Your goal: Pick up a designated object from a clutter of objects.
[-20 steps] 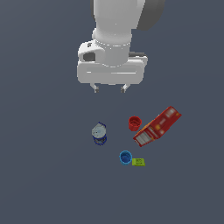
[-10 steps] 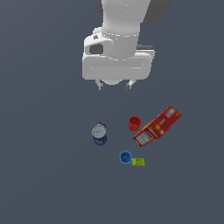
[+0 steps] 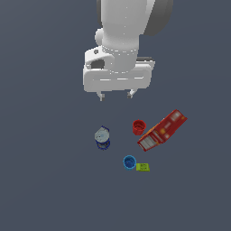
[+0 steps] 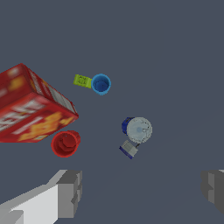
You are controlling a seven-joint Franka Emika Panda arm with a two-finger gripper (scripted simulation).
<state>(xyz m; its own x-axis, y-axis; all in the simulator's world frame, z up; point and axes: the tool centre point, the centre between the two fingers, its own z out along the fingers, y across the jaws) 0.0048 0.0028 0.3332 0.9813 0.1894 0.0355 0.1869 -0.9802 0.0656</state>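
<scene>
In the exterior view the gripper (image 3: 116, 95) has moved since a second ago: its white body now sits slightly lower in the picture and looks about the same size, so it seems to be travelling over the clutter rather than dropping onto it. Its two short fingertips (image 3: 102, 96) poke out below the housing, spread apart with nothing between them. The dark blue can (image 3: 102, 137) stands upright on the grey floor (image 3: 40, 180), below the jaws and well apart from them, closer to the fingertip on the exterior view's left. The red cup (image 3: 139, 127) and the long red box (image 3: 162, 131) lie beyond the other fingertip, the box close beside the cup. The bright-blue cup (image 3: 129, 162) and the small yellow-green block (image 3: 143, 167) sit furthest from the jaws, just beside each other. None of these has shifted.

In the wrist view the fingers (image 4: 70, 192) frame a wide open gap, and the can's silver-grey lid (image 4: 139, 129) shows ahead of that gap, roughly between the two pads. The red cup (image 4: 65, 143) lies just ahead of one finger, with the red box (image 4: 30, 105) touching or overlapping it in this view. The blue cup (image 4: 101, 84) and green block (image 4: 82, 81) are well beyond.

I judge the approach still under way: alignment looks nearly right, and the descent remains to be done.
</scene>
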